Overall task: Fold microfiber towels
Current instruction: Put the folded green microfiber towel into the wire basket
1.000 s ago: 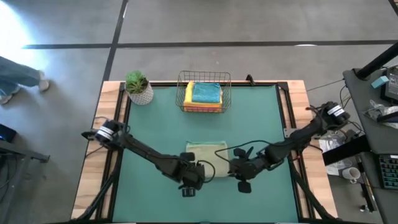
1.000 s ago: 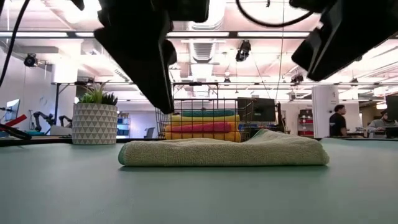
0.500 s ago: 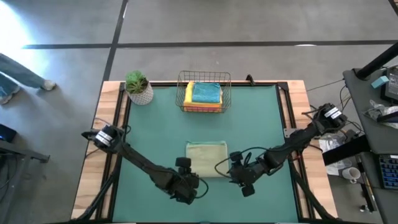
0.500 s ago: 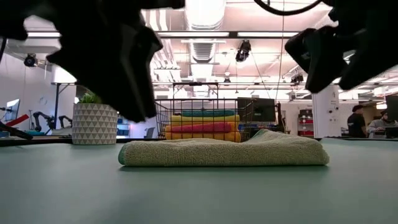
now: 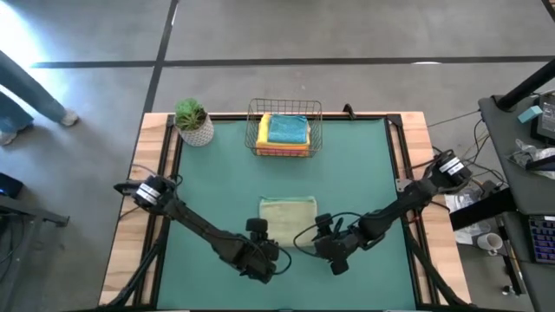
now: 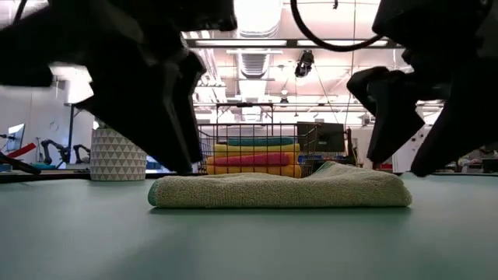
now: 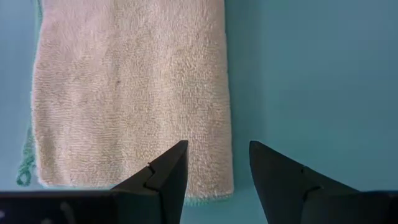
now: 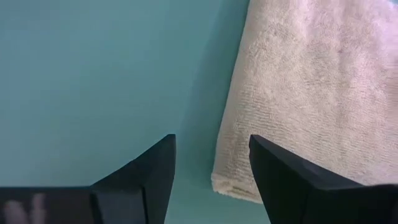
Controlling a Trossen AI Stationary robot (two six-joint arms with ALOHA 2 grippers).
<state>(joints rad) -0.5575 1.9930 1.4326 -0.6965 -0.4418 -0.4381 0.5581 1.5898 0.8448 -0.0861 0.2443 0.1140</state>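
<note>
left pincer [image 5: 257,227] lowered slightly by sage towel [image 5: 288,221]; right pincer [image 5: 323,227] released it, withdrew | person walked off

In the low view, both arms were cut off by the top edge, dark and out of focus, and which was which could not be told there. The left-hand one hid part of the wire basket [image 6: 257,148] and the plant pot [image 6: 118,154]. In the high view, the teal towel [image 5: 287,129] covered most of the stack, so only edges of the yellow towel [image 5: 263,130] and an orange towel [image 5: 282,152] showed. A person [image 5: 26,91] was cut off at the left edge. The sage green towel [image 7: 130,93] ran past the top of both wrist views.
</note>
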